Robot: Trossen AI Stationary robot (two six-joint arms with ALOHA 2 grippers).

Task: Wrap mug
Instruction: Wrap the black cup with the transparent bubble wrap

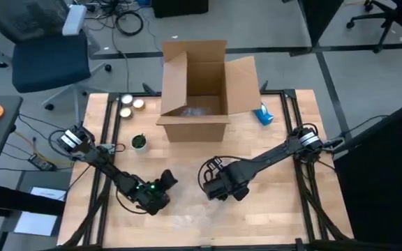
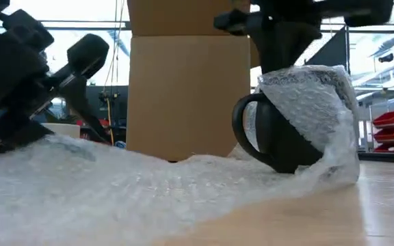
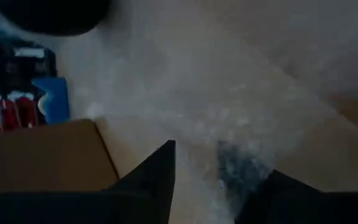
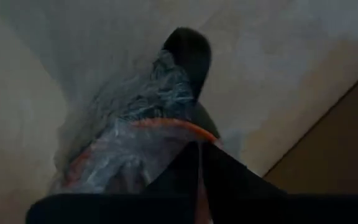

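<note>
My left gripper [image 1: 166,183] sits at about seven o'clock on the table [image 1: 285,209], low over the bubble wrap [image 2: 115,191]. Its fingers [image 3: 157,171] stand open over the sheet, not yet pinching it.

Toward the centre, just below the cardboard box [image 1: 194,90] that stands at twelve o'clock, the mug [image 2: 279,137] stands upright on the sheet. One flap of wrap is draped over its top and far side; its handle and near side are bare.

My right gripper [image 1: 215,183] is directly above the mug, fingers [image 4: 210,171] closed together on the wrap at the rim.

I judge the job roughly half done: the first fold is on, but the long loose sheet on my left side remains to be drawn over and tucked.
</note>
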